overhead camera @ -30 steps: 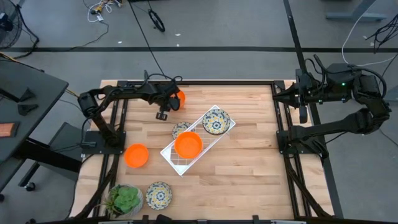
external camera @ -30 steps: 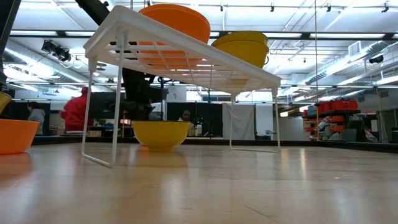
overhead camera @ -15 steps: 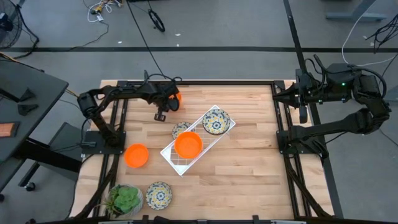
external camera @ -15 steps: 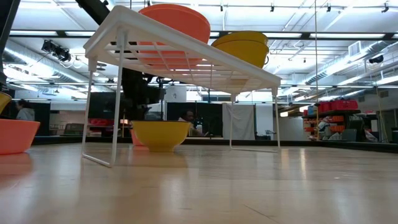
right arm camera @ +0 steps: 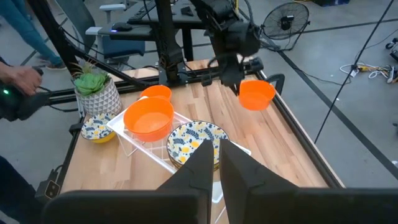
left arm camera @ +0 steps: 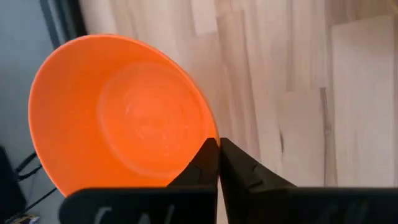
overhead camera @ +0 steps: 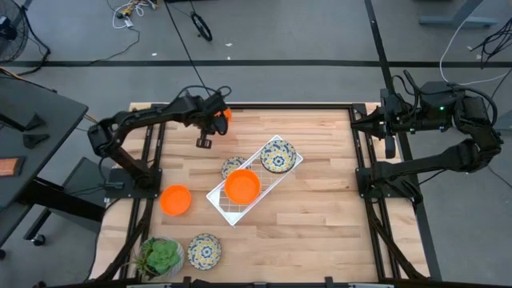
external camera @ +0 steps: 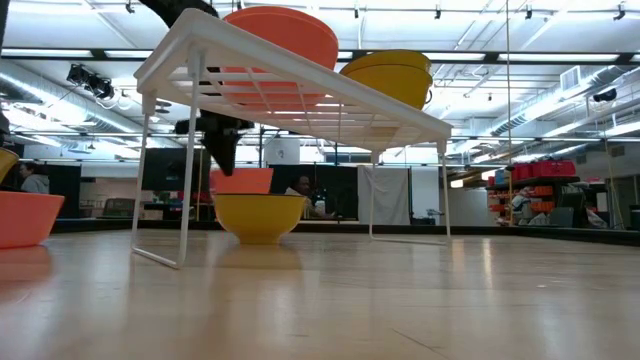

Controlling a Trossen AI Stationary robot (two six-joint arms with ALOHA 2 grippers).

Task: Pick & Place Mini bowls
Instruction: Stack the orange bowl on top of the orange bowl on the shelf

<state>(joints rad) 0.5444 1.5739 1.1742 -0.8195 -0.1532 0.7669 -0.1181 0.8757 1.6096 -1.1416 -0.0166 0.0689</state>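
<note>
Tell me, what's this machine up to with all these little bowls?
The left gripper has shut on the rim of a small plain orange bowl and holds it clear of the wooden table, near the far left corner. Another orange bowl and a white floral-patterned bowl sit on top of the white wire rack. More bowls rest on the table. The right arm waits at the right edge.

the left pincer (overhead camera: 214, 122) covers most of its orange bowl (overhead camera: 226, 115) from above. in the low view, the yellow-looking bowl (external camera: 259, 215) hides that orange bowl's base.
</note>
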